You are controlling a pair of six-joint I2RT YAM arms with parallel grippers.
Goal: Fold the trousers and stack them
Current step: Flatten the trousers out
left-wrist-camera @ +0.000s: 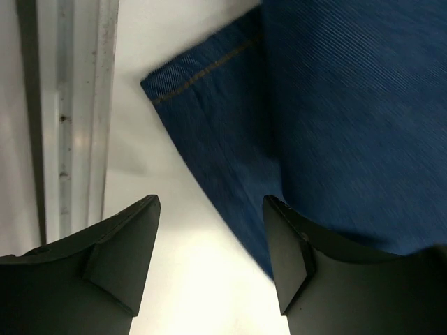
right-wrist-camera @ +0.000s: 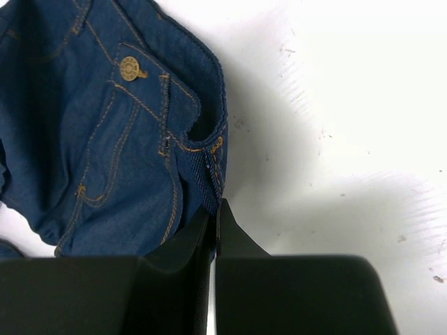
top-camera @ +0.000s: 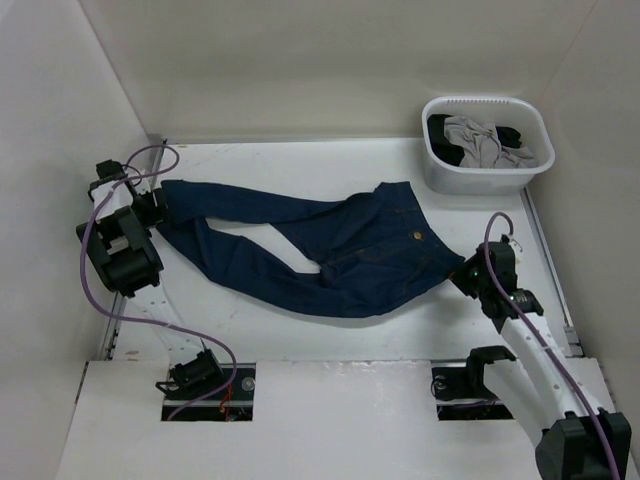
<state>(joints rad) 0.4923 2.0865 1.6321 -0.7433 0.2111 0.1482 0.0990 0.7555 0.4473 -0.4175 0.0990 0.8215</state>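
Trousers (top-camera: 330, 250) lie with waistband corner pinched in right tool (right-wrist-camera: 213, 209).

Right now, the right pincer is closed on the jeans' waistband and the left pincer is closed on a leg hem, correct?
No: the left pincer is open, gripping nothing, a leg hem of the jeans just ahead of it; the left wrist view shows this. The right pincer is closed on the waistband.
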